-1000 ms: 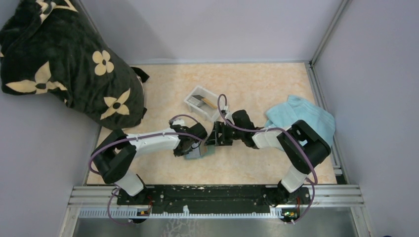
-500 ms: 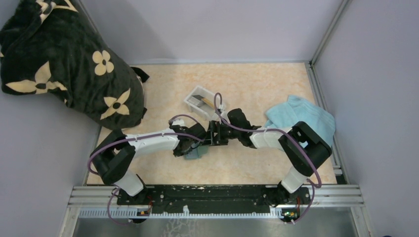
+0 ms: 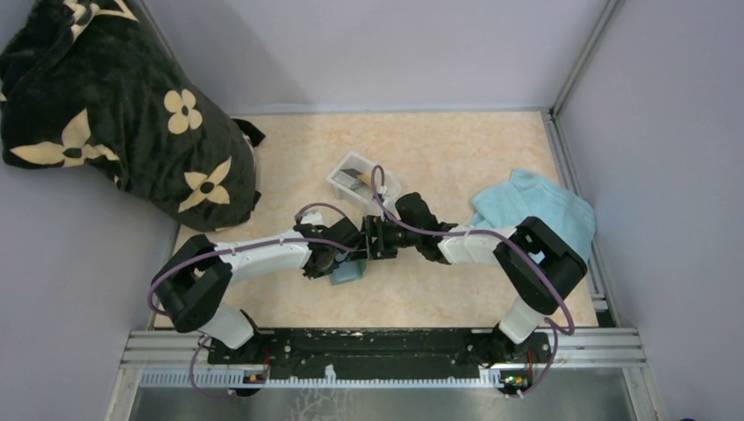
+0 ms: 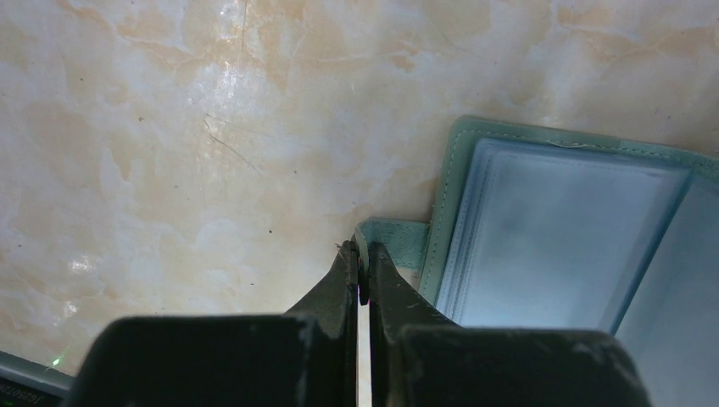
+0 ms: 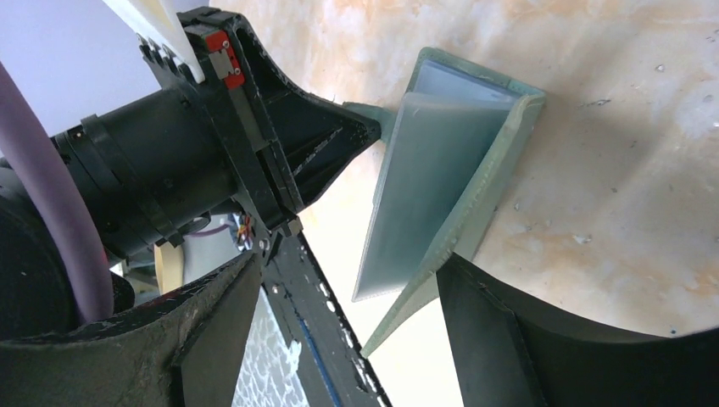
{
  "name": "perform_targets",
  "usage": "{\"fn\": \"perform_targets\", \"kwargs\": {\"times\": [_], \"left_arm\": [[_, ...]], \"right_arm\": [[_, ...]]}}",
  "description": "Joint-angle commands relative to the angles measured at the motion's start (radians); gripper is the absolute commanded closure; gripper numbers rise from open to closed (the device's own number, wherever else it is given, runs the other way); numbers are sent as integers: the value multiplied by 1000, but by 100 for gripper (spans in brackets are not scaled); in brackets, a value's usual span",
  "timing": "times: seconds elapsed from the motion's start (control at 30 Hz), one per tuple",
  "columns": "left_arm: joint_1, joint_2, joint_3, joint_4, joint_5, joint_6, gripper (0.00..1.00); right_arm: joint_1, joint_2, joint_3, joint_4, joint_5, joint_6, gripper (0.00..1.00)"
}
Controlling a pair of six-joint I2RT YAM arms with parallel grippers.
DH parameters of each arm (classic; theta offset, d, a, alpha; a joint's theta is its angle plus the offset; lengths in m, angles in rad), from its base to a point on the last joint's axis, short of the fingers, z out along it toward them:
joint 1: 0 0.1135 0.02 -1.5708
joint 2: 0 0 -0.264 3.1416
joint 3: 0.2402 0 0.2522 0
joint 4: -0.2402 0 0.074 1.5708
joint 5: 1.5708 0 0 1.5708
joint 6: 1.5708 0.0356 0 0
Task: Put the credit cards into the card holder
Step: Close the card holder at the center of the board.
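The card holder, grey-green outside and pale blue inside, lies near the table's middle. My left gripper is shut on the small strap tab at its edge. In the right wrist view the card holder stands half open in a V. My right gripper is open wide around it, one finger against its outer cover. The left fingers show at its far corner. Credit cards, dark and orange, lie in the white tray just behind.
A light blue towel lies at the right, partly under the right arm. A black bag with cream flowers fills the back left corner. Metal frame posts line the right edge.
My right gripper has moved left toward the left gripper, closing in around the card holder. The holder has stayed about in place and folded more upright. The left gripper stays shut on the tab.
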Motion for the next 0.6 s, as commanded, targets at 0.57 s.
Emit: {"fn": "perform_targets", "kwargs": {"times": [0.57], "left_arm": [[77,-92,-209,173,184,-30,100]], "right_arm": [[160,19,156,-59,95,-33,24]]}}
